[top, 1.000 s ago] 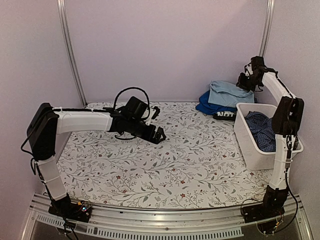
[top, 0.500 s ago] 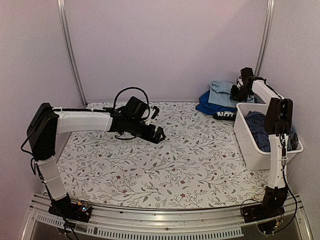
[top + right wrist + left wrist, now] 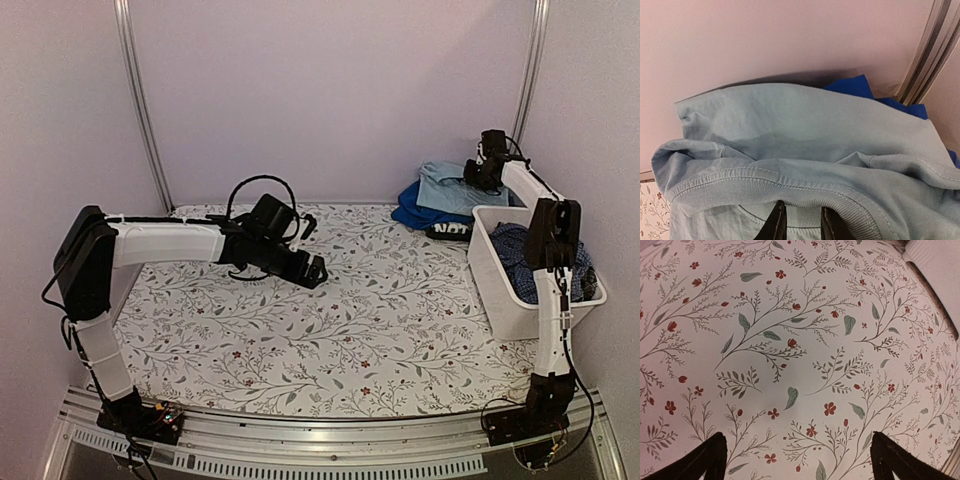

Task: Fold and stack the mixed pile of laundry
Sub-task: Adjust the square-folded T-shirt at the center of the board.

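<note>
**Nosing at the pale blue collar**

Near mid-table the left gripper [image 3: 316,270] hangs over the flowered table cover [image 3: 380,330], jaws spread wide, holding nothing. To its right, a dark blue check garment [image 3: 525,255] lies in the white tub [image 3: 500,300]. At the back wall, the pale blue garment [image 3: 805,135] lies on the royal blue one [image 3: 415,212], beside a black piece with white lettering. The right gripper [image 3: 802,220], jaws narrow, sits at its ribbed collar; I cannot tell whether it pinches the cloth.

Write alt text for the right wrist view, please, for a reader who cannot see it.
A crumpled pale blue garment fills the view, its ribbed collar toward the camera, with the two dark fingertips of the right pincer close together at that collar; whether they grip it is unclear. A royal blue garment peeks out behind, against a pink wall.
</note>
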`<state>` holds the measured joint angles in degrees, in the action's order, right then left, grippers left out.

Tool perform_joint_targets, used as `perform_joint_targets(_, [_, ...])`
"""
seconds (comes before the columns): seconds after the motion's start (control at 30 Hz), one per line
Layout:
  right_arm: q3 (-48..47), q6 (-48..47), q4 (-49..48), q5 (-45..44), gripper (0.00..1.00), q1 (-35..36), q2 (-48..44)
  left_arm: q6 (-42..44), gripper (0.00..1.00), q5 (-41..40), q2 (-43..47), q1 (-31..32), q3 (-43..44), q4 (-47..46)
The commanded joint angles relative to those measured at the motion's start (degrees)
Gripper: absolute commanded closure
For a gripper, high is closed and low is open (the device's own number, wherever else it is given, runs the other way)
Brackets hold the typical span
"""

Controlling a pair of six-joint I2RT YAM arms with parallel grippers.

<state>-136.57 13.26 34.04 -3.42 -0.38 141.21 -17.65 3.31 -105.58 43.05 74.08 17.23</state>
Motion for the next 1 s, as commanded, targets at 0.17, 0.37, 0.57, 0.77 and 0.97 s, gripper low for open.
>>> perform_joint_targets(0.17, [-5.46, -0.7, -16.17, -0.55, 0.74, -1.34, 6.35, 0.6, 0.0, -2.35, 0.7, -0.46, 0.78, 3.42])
perform_joint_targets(0.37, [-6.52, 1.86, -22.11, 0.82, 0.68, -4.13, 8.37, 0.61, 0.0, -3.0, 1.25, -0.5, 0.81, 4.96])
perform_joint_targets(0.57, [-6.51, 1.85, -24.07, 5.04, 0.52, -4.97, 5.55, 0.15, 0.0, -1.83, 0.68, -0.49, 0.88, 4.93])
perform_joint_targets(0.77, [-5.85, 1.48, -23.86, 8.1, 0.39, -5.31, 1.19, -0.83, 0.0, -1.59, 0.6, -0.5, 1.17, 4.1])
perform_joint_targets(0.97, [-3.81, 1.7, -22.41, 10.87, 0.28, -5.33, -1.78, -1.76, 0.0, -1.54, 1.3, -0.5, 0.49, 3.62])
